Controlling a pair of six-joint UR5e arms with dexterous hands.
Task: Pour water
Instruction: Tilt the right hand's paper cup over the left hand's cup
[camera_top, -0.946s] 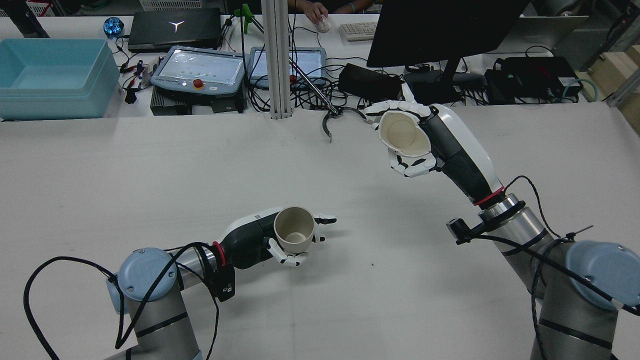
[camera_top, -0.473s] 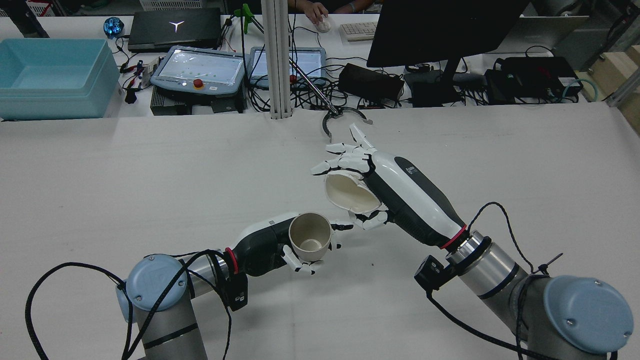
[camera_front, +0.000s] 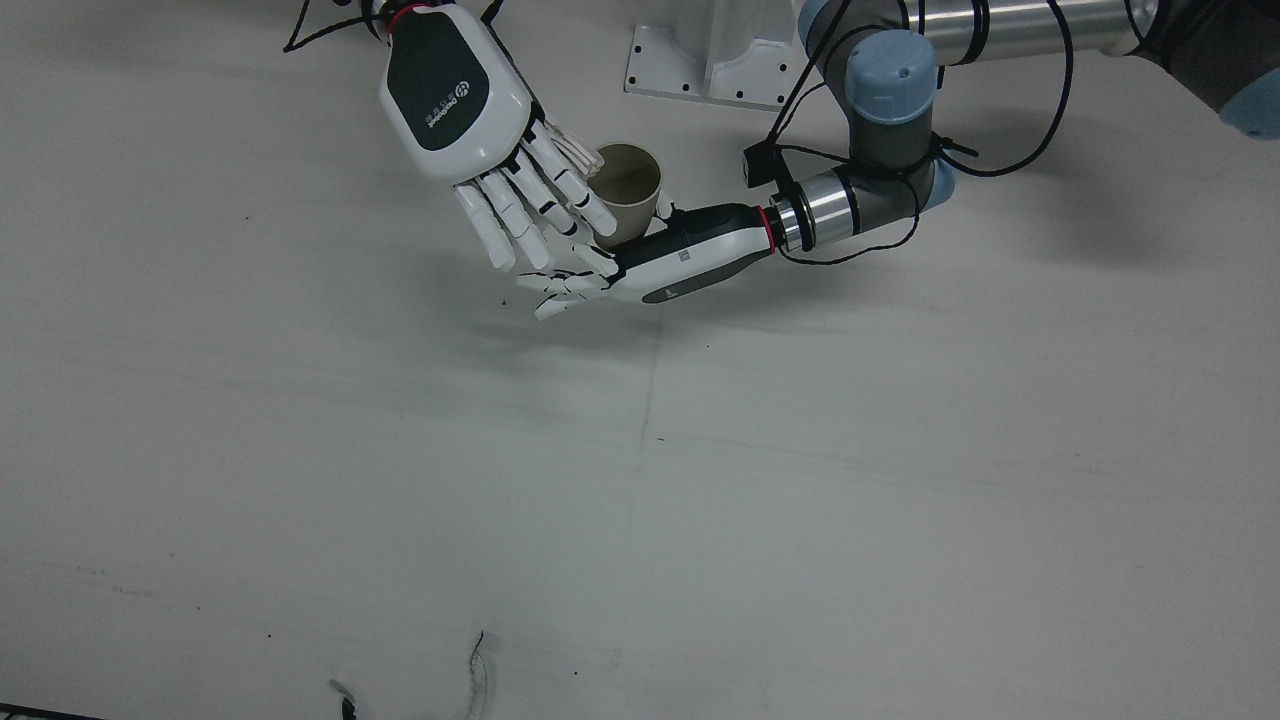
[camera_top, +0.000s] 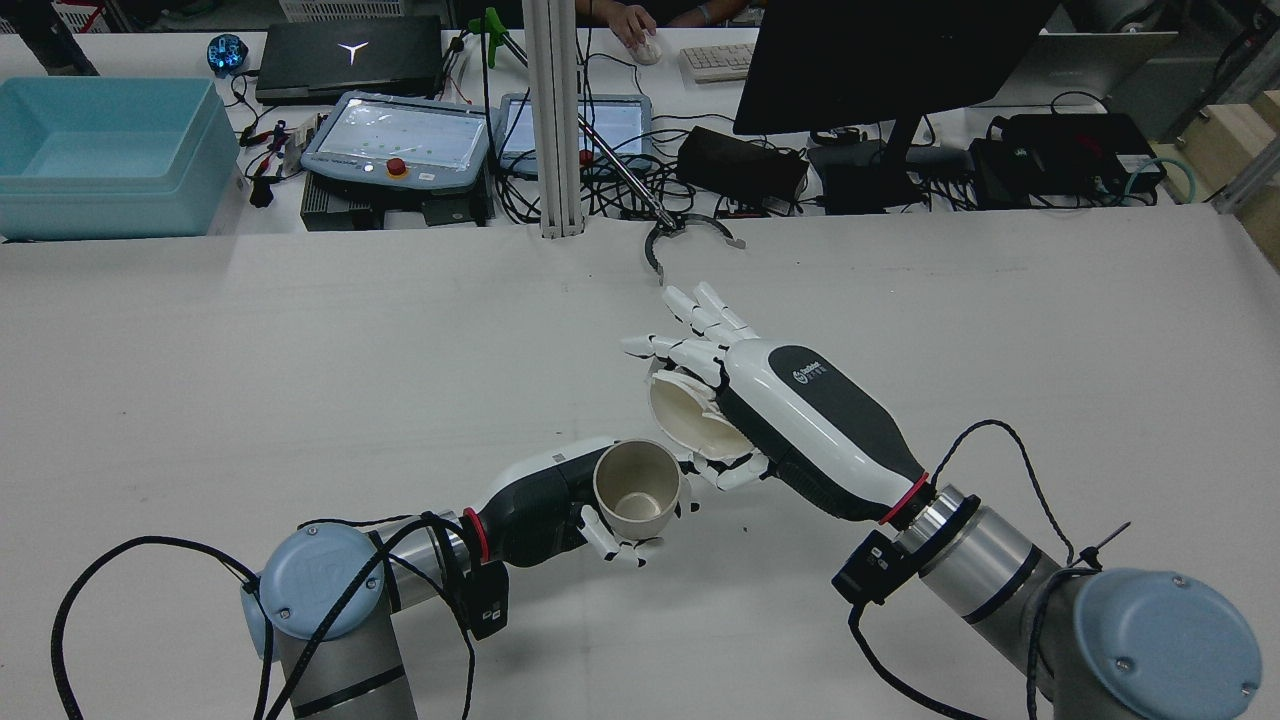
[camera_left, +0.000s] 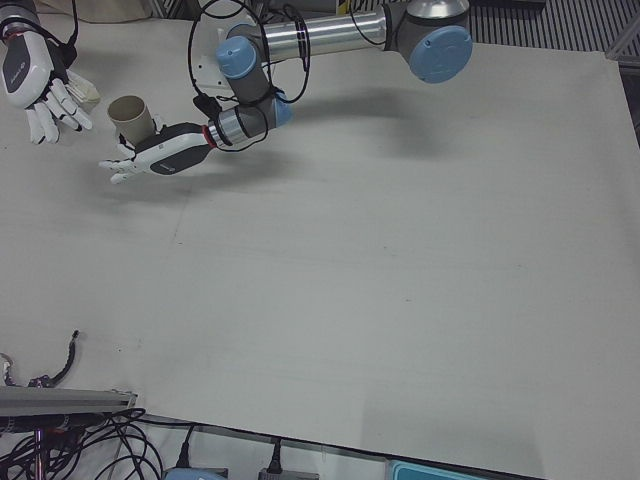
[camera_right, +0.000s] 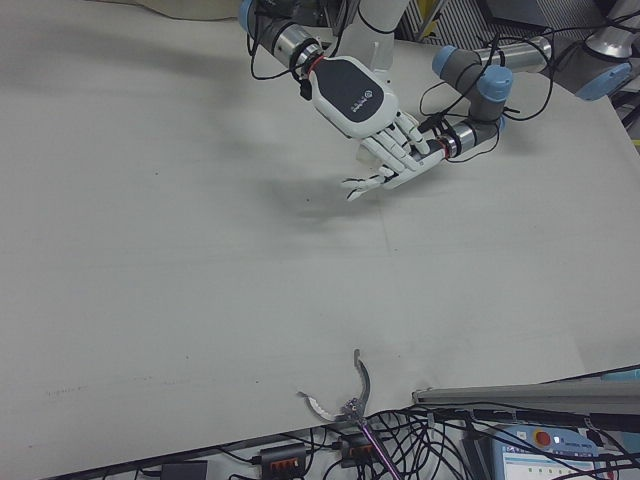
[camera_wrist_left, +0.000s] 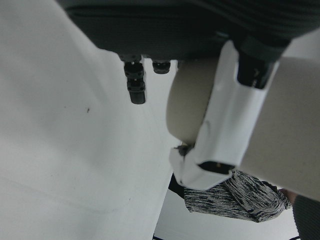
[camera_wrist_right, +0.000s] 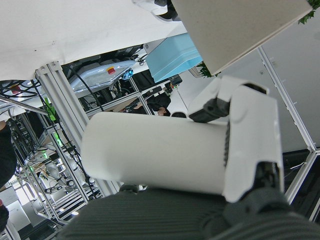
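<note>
Two cups met over the table.
Right hand (camera_top: 770, 420) gripped a tipped white paper cup (camera_top: 690, 412), apparently crumpled; left hand (camera_top: 560, 500) clasped an upright beige cup (camera_top: 637, 490).

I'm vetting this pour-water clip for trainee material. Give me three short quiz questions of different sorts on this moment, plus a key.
1. True or false: the left hand holds the beige cup upright, mouth up.
2. The white cup in the right hand is: A) upright B) tipped toward the beige cup C) lying on the table.
3. Fill in: both hands' fingers are closed around a ____.

Key: 1 true; 2 B; 3 cup.
</note>
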